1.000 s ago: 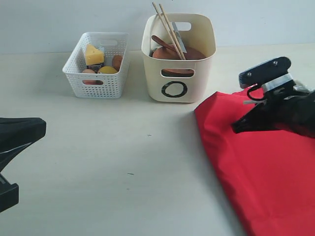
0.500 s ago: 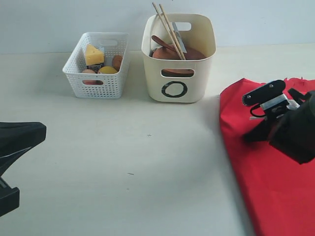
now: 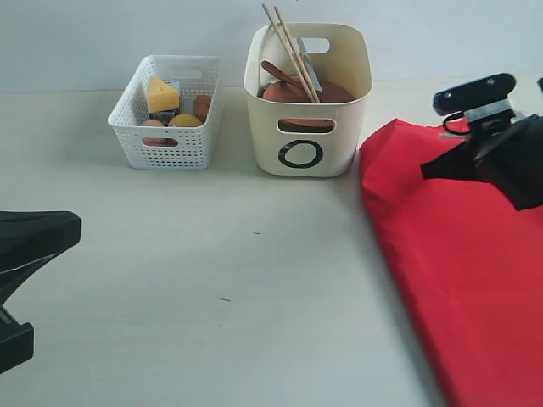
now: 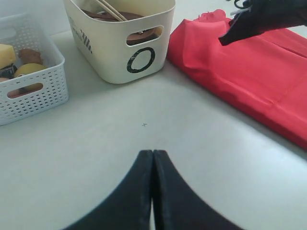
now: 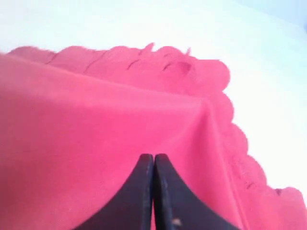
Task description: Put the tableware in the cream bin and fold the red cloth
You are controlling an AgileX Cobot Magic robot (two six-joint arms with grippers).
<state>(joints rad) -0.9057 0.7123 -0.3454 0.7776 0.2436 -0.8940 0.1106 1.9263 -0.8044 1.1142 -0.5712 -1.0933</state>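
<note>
pale matte tabletop (image 3: 212, 254) under a plain light wall (image 3: 127, 34). large bright red fabric cloth (image 3: 458, 254) lies just right of the tall cream plastic bin (image 3: 352, 110), which holds the tableware (image 3: 333, 91). left gripper (image 4: 152, 160) is pinched closed; right gripper (image 5: 153, 163) is closed over the cloth.

A white lattice basket (image 3: 170, 154) stands on the worktop (image 3: 221, 288), near its far edge. It holds a yellow cheese wedge (image 3: 161, 93), a lemon (image 3: 185, 121) and a brown sausage (image 3: 202, 105).
</note>
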